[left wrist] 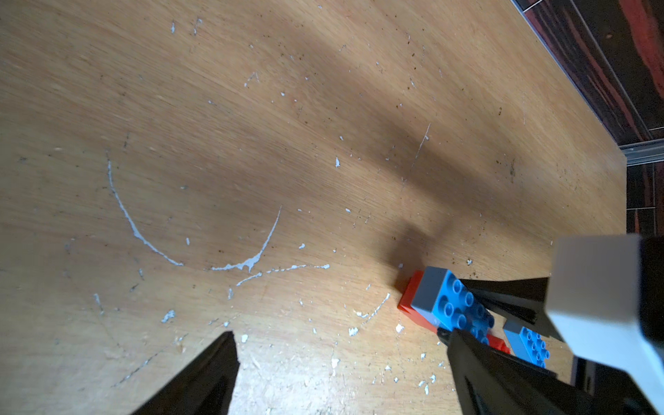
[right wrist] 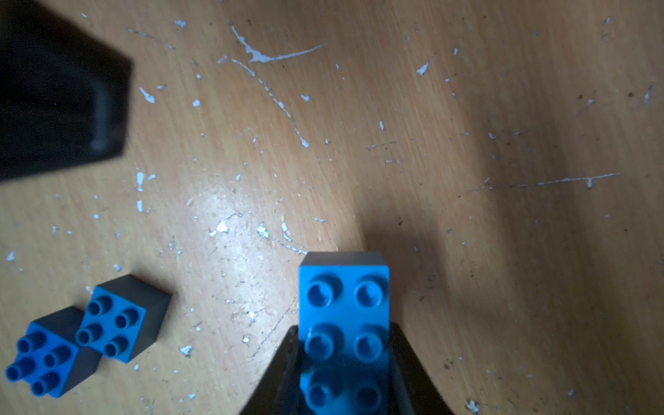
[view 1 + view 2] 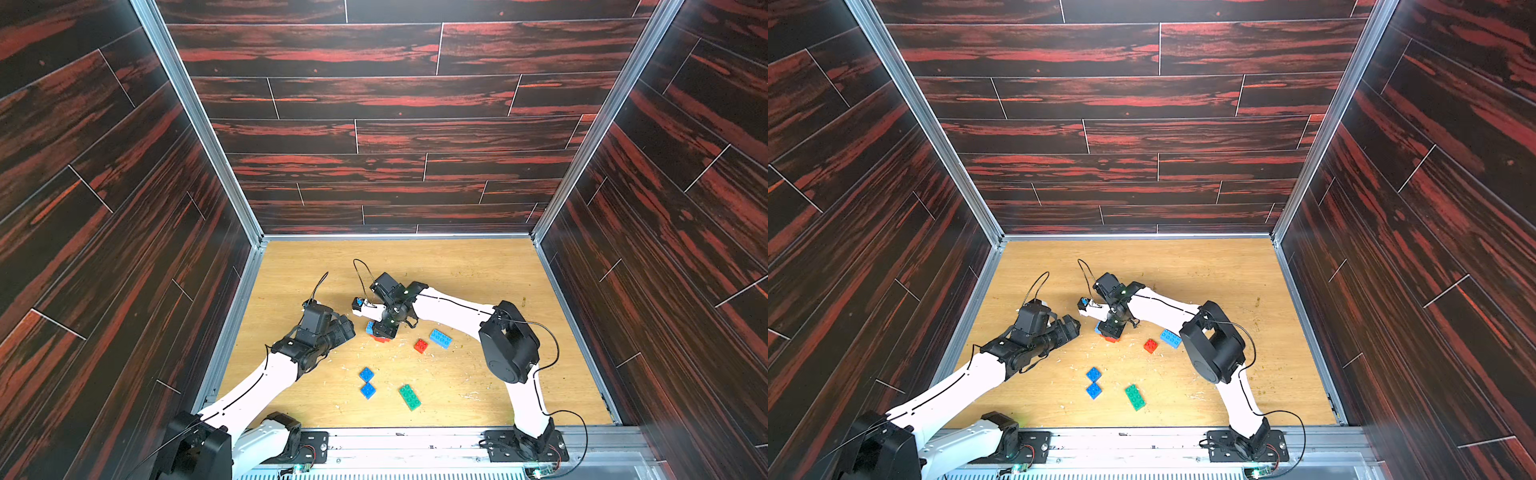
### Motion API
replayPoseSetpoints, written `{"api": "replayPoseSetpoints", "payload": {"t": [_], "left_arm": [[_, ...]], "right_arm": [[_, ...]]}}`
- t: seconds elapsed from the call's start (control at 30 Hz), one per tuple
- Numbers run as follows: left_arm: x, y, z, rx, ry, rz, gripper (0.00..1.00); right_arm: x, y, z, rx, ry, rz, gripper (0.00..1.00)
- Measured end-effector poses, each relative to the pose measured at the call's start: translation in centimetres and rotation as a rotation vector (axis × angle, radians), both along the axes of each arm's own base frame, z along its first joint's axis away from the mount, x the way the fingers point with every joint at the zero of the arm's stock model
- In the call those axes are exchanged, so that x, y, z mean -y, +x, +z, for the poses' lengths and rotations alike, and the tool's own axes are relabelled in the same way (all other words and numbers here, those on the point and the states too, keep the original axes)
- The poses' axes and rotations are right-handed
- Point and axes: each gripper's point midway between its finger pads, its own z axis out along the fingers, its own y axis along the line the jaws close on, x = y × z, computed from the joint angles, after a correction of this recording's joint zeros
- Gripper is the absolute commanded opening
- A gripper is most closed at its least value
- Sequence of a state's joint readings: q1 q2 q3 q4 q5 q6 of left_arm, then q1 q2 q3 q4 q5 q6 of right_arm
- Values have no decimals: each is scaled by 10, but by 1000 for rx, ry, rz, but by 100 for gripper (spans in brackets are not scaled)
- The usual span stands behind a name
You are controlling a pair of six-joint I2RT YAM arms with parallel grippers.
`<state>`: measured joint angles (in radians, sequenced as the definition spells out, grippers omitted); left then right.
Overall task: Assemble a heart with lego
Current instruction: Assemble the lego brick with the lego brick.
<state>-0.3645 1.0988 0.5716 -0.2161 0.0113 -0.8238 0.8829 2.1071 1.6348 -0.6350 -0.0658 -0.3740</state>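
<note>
left tool (image 1: 337,334): released, jaws spread wide with only bare counter (image 3: 478,270) between them. It stands just beside the long light blue brick (image 2: 343,305), on its left-edge side.
right tool (image 3: 383,330): clenched on the long light blue brick, one jaw on each long side.
long light blue brick: near the middle of the counter, seated on a red-orange brick (image 1: 409,298). How many red-orange pieces lie under it cannot be told.
loose red-orange brick (image 3: 420,345): flat on the counter, near the right tool, toward the right edge.
second light blue brick (image 3: 440,338): just beside the loose red-orange brick, on its right-edge side.
dark blue square (image 3: 366,374): corner to corner with the other dark blue square (image 3: 368,390), between the right tool and the near edge.
green brick (image 3: 409,397): near the near edge, beside the dark blue pair on their right-edge side.
</note>
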Motion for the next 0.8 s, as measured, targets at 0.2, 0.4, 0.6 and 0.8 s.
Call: {"api": "replayPoseSetpoints", "payload": {"t": [0.2, 0.4, 0.6, 0.8], "left_arm": [[1, 0, 0, -1, -4, -6, 95], [2, -1, 0, -1, -4, -10, 95], [2, -1, 0, -2, -4, -11, 95], [3, 0, 1, 0, -7, -14, 95]], "right_arm": [[19, -22, -24, -68, -85, 2, 49], [24, -31, -30, -90, -106, 3, 55], [22, -22, -6, -30, -45, -37, 63], [21, 1, 54, 61, 94, -134, 65]]}}
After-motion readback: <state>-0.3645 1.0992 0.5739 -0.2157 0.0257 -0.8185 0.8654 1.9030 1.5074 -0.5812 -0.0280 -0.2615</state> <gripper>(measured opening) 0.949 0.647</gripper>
